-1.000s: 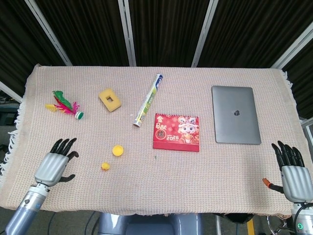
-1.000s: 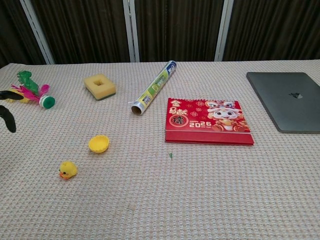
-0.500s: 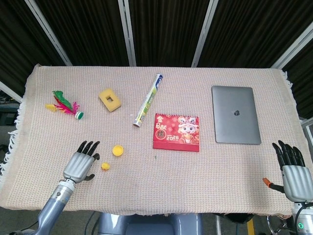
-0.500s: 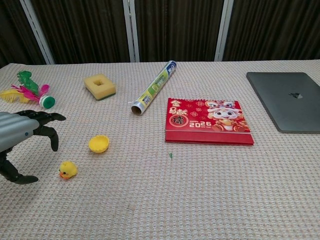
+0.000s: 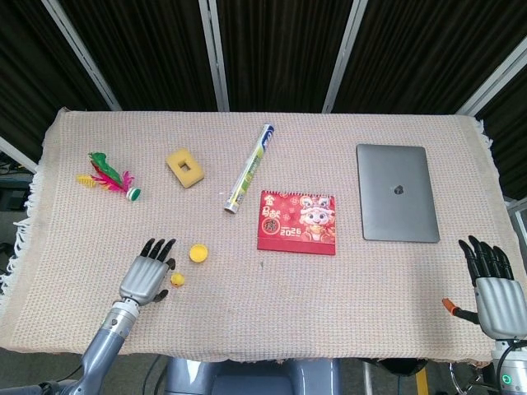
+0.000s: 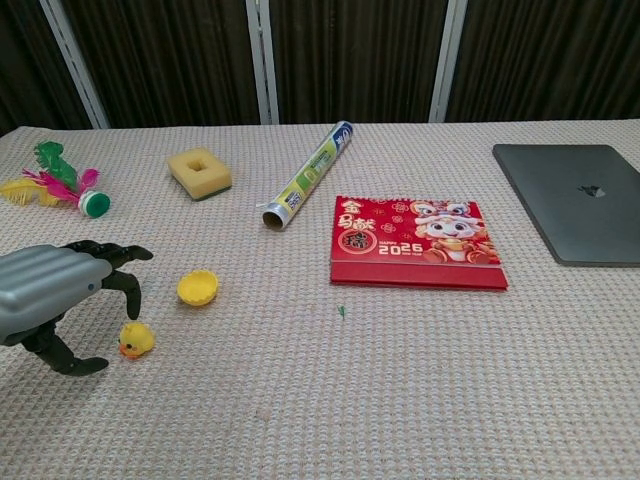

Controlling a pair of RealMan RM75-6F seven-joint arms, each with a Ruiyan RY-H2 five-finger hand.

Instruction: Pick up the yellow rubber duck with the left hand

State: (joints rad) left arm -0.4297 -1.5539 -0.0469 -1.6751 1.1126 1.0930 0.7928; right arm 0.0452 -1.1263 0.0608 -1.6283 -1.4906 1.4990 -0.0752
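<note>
just left robot hand (image 6: 62, 300) — beside duck (image 6: 135, 339)

Counting what is lying on the cloth

One duck (image 6: 135, 339), one yellow cup (image 6: 198, 287), one sponge (image 6: 200, 171), one roll (image 6: 307, 187), one calendar (image 6: 415, 242), one laptop (image 6: 570, 198) and one shuttlecock (image 6: 60, 186) are sitting there; two hands (image 5: 147, 277) (image 5: 492, 294) are showing.
</note>
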